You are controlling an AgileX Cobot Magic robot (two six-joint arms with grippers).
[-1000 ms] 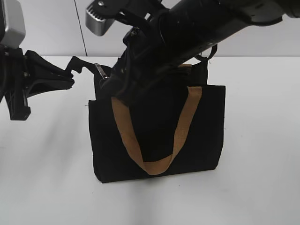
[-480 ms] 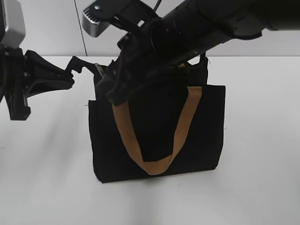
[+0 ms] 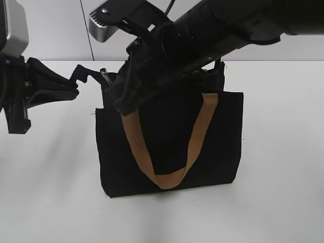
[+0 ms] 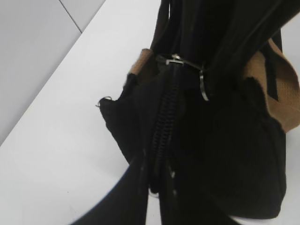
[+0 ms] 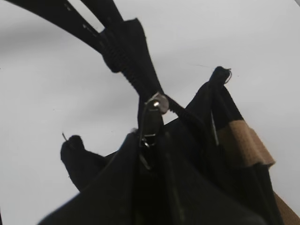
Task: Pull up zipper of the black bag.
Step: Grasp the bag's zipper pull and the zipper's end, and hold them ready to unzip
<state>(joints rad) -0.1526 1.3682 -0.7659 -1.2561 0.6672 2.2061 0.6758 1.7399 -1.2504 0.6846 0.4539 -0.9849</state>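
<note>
Left end effector (image 3: 76, 81) clamped on zipper (image 4: 164, 122) end

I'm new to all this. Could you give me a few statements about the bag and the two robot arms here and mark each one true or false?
1. The black bag stands upright on the white table. True.
2. The bag's handles are blue. False: the handle is tan-brown.
3. The left gripper holds the fabric end of the zipper. True.
4. The metal pull tab lies loose on the table. False: it sits on the zipper line at the bag's top.
5. The right gripper hangs far from the bag. False: it is at the bag's top edge.
</note>
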